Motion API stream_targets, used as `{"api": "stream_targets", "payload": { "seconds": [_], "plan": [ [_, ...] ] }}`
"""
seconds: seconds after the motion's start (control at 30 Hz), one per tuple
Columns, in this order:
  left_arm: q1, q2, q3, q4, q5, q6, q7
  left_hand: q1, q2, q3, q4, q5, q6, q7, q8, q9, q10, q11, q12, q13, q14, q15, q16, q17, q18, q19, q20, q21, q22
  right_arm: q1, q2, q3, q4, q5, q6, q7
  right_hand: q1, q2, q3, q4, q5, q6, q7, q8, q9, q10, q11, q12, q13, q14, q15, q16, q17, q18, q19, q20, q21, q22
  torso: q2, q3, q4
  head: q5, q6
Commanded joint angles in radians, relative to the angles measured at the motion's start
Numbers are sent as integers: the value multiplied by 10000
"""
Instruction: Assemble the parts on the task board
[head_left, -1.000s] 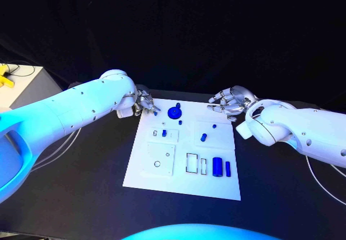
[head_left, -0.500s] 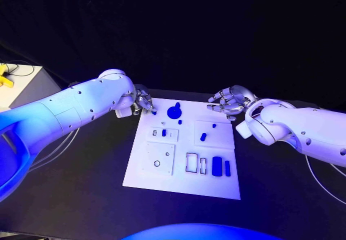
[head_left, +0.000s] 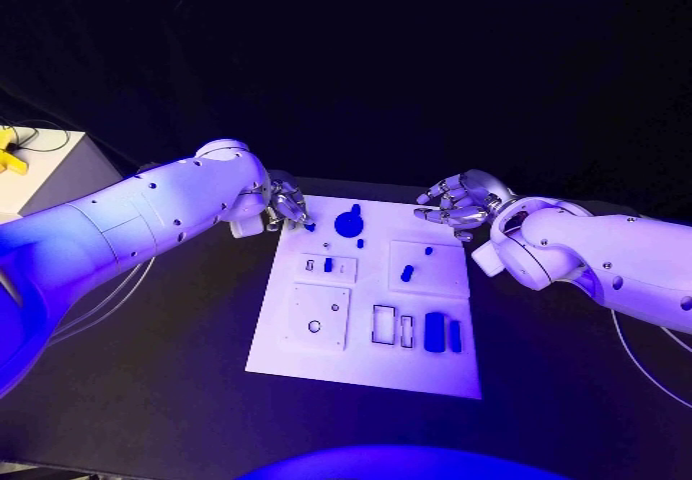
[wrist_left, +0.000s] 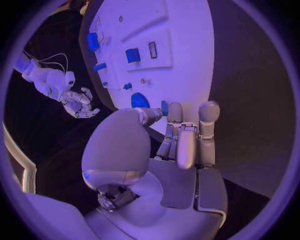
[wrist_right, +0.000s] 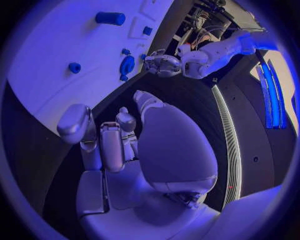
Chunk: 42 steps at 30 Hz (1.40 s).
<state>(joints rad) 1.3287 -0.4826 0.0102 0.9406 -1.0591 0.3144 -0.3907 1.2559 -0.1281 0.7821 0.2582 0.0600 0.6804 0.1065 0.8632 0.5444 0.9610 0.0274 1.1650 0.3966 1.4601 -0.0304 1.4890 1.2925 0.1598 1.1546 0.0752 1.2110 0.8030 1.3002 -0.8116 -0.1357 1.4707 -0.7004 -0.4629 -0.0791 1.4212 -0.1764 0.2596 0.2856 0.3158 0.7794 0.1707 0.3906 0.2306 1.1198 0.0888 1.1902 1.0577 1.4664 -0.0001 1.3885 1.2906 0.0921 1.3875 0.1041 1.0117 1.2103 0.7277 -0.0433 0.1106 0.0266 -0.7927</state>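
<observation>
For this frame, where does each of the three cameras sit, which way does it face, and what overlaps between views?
Head view: on the robot's head, looking down at the task board; both arms enter, left hand and right hand at the board's far corners.
Left wrist view: behind the left hand, facing the board; the right hand shows beyond.
Right wrist view: behind the right hand, facing the board and left hand.
Shared: the round blue part.

You've got the left hand (wrist_left: 181, 145) hovering by the task board (wrist_left: 181, 45) edge, fingers holding a small blue peg, near the round blue part (wrist_left: 139, 101); right hand (wrist_left: 78, 102) across.
</observation>
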Motion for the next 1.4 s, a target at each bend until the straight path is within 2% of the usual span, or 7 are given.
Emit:
{"api": "stream_targets", "payload": {
  "seconds": [0.03, 0.33, 0.37, 0.43, 0.53, 0.9, 1.4],
  "plan": [
    [5, -142, 8, 302, 224, -216, -97, -174, -54, 1361, -1227, 59, 49, -77, 872, 1149, 107, -24, 58, 12, 60, -40, 77, 64, -130, 105, -22, 108, 128, -6, -8, 2, 10, -25, 110, 124, -109, 30, 54, -23, 50, -71, 29, 32, 3, -44, -18, -16, -15, 33, 73, -24, 17, 188, -25, 20, -49, -1, -4, 3, 10, 6, 19],
    [17, -843, 11, 1446, 247, -543, -314, -777, -381, 2068, -1628, 281, 347, -239, 1063, 1321, 468, -182, 129, 36, 317, -186, 218, 530, -230, 480, -130, 464, 698, -6, -58, 1, 29, -20, 103, 122, -127, 44, 68, -12, 58, -74, 30, 36, 2, -42, -17, -13, -22, 30, 73, -31, 7, 189, -24, 19, -57, -6, -22, 20, 11, 78, 57],
    [18, -952, 10, 1623, 233, -568, -320, -873, -436, 2194, -1702, 432, 389, -258, 1084, 1346, 540, -201, 154, 99, 342, -207, 232, 582, -236, 501, -149, 492, 734, -6, -68, 1, 33, -19, 101, 120, -127, 44, 68, -12, 58, -74, 30, 36, 2, -42, -17, -13, -22, 30, 73, -31, 7, 189, -24, 19, -57, -6, -32, 24, 18, 75, 42],
    [17, -1168, 7, 1976, 210, -664, -325, -1157, -653, 2377, -1879, 1514, 552, -318, 1173, 1429, 731, -263, 187, 157, 458, -263, 311, 867, -263, 588, -199, 597, 887, -6, -86, 1, 41, -19, 97, 120, -127, 44, 68, -12, 58, -74, 30, 36, 2, -42, -17, -13, -22, 30, 73, -31, 7, 189, -24, 19, -57, -6, -22, 11, 19, 91, 51],
    [11, -1467, -1, 2487, 135, -862, -327, -1301, -719, 2423, -1988, 1798, 639, -362, 1185, 1465, 911, -310, 217, 271, 529, -304, 356, 1038, -294, 691, -237, 705, 1067, -6, -112, 1, 52, -18, 91, 120, -127, 44, 68, -12, 58, -74, 30, 36, 2, -42, -17, -13, -22, 30, 73, -31, 7, 189, -24, 19, -57, -6, -36, 12, 40, 99, 45],
    [-225, -2267, -42, 4027, -663, -1789, -366, -1547, -823, 2471, -2168, 2242, 896, -476, 1129, 1480, 1339, -423, 217, 472, 706, -410, 463, 1467, -379, 996, -334, 955, 1522, -9, -179, 0, 94, -12, 67, 141, -141, 43, 83, -12, 69, -79, 30, 42, 2, -36, -18, -2, -26, 36, 74, -25, 15, 186, -14, 19, -47, 1, -69, -10, 68, 161, 13],
    [-594, -2422, -259, 4693, -1277, -2181, -742, -1648, -860, 2507, -2244, 2357, 1034, -534, 1074, 1475, 1549, -480, 189, 553, 762, -464, 489, 1593, -420, 1154, -386, 1065, 1734, -23, -217, 0, 141, -5, 66, 149, -138, 37, 91, -18, 73, -79, 29, 46, 2, -36, -19, -1, -31, 36, 73, -26, 14, 185, -10, 19, -45, 2, -26, -8, 48, 234, -43]
  ]
}}
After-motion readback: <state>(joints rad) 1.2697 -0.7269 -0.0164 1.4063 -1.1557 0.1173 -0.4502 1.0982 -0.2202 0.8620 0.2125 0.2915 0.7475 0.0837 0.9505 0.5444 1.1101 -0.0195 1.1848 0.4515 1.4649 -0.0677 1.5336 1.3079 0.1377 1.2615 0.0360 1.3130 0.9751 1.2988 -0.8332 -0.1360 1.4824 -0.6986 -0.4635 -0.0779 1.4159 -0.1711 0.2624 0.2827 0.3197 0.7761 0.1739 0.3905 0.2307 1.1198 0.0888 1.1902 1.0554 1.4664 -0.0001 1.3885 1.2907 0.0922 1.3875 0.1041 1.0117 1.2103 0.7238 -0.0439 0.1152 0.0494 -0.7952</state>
